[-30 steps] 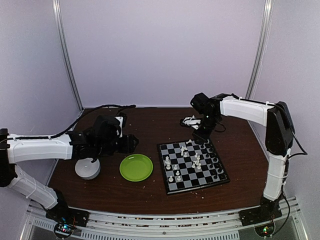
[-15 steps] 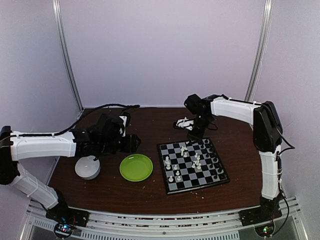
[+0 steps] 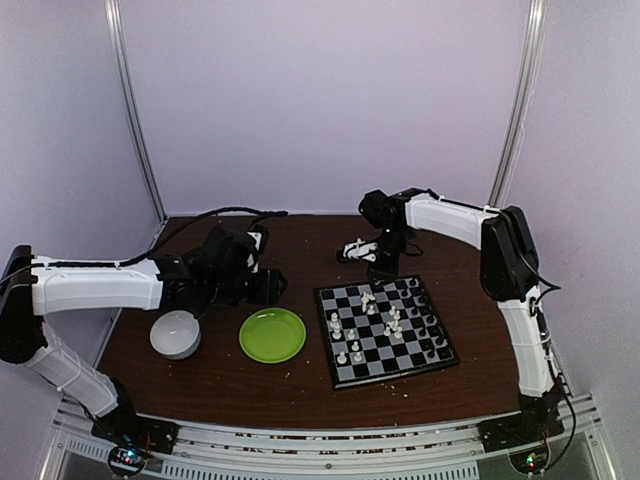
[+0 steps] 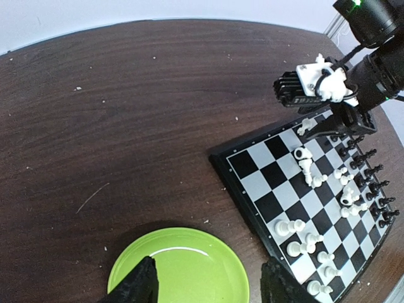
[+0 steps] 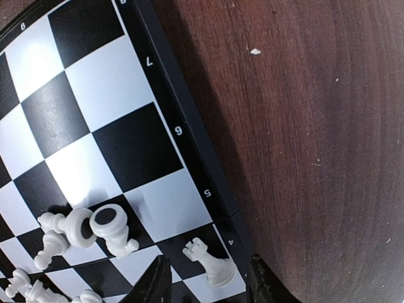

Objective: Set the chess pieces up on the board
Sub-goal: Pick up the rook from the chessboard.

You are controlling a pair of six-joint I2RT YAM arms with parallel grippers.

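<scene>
Leftward along the far edge of the board [image 3: 392, 368] is where the right arm has slid over the last second; the left arm has barely shifted. 1 white rook [image 5: 211, 265] stands on a light square at the board's rim, directly between the tips of the right end effector [image 5: 209, 279]. Its jaws sit partly apart, with a sliver of gap on each side of the rook, gripping nothing. Just beyond those tips 2 white chess pieces [image 5: 117, 237] lie toppled, and more crowd the lower left corner, cut off. From above, the black ones are hard to pick out against the dark squares. Both right fingertips are cropped by the frame's bottom edge. The left end effector [image 4: 208, 287] hangs wide open and empty, its tips also cropped. Below it is the green plate [image 4: 183, 262], which lies just beside the board on the surface [image 4: 126, 95]. A white bowl [image 3: 175, 335] sits well back from that end effector, by the left forearm.
</scene>
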